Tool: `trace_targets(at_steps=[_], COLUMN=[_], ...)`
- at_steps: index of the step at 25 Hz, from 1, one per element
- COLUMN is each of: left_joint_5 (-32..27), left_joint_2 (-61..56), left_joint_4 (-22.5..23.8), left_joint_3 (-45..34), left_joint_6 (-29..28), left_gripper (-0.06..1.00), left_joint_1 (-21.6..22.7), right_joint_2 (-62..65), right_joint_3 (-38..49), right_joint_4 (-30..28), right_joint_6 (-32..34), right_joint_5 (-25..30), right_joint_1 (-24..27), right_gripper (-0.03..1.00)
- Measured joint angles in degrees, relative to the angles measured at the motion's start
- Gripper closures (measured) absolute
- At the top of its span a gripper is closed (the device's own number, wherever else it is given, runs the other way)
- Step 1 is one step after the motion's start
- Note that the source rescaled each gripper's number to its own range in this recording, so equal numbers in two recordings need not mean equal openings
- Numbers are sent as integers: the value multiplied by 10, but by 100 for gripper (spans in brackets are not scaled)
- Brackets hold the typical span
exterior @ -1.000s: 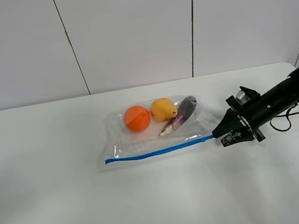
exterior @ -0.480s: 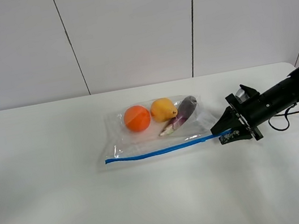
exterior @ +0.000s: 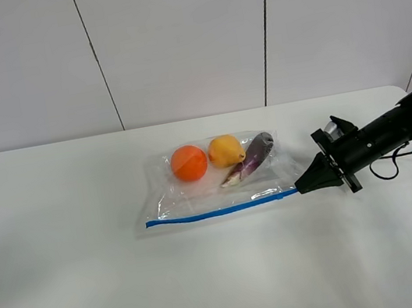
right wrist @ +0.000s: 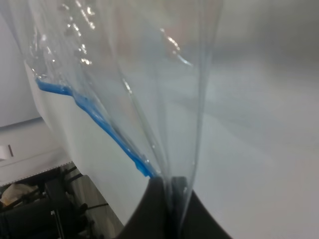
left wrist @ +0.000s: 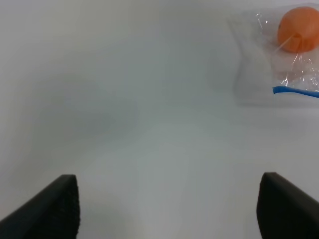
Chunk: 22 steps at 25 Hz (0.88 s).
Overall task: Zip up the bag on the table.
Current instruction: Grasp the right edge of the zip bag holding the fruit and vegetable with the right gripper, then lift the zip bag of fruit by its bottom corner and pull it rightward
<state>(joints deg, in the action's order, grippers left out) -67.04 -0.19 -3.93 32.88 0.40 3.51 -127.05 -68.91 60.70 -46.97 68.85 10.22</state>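
The clear bag (exterior: 218,179) lies flat on the white table (exterior: 93,283), with an orange, a yellow fruit and a purple vegetable inside. Its blue zipper strip (exterior: 215,211) runs along the near edge. My right gripper (exterior: 303,183) is shut on the bag's corner at the right end of the strip. In the right wrist view the closed jaws (right wrist: 169,186) pinch the plastic film (right wrist: 124,74) right beside the blue strip (right wrist: 94,119). My left gripper (left wrist: 169,199) is open and empty above bare table. The bag's left end (left wrist: 279,59) lies some way off from it.
White wall panels (exterior: 179,40) stand behind the table's far edge. The right arm (exterior: 392,131) reaches in from the right edge, a black cable trailing beside it. The left arm is out of the exterior high view.
My right gripper has closed to a point on the bag's right corner. The zipper strip's right end has shifted slightly toward the near side. The bag's contents have barely shifted.
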Motion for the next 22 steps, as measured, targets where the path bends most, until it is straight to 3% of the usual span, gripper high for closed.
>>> trace_targets(at_steps=[22], left_joint_5=[0], left_joint_2=[0], left_joint_4=[0], left_joint_3=[0], left_joint_6=[0], left_gripper=[-2], left_joint_1=[0], right_joint_2=[40], right_joint_3=[0], right_joint_4=[67], right_joint_6=[-3], right_joint_5=[3], right_joint_1=[0], right_gripper=[97])
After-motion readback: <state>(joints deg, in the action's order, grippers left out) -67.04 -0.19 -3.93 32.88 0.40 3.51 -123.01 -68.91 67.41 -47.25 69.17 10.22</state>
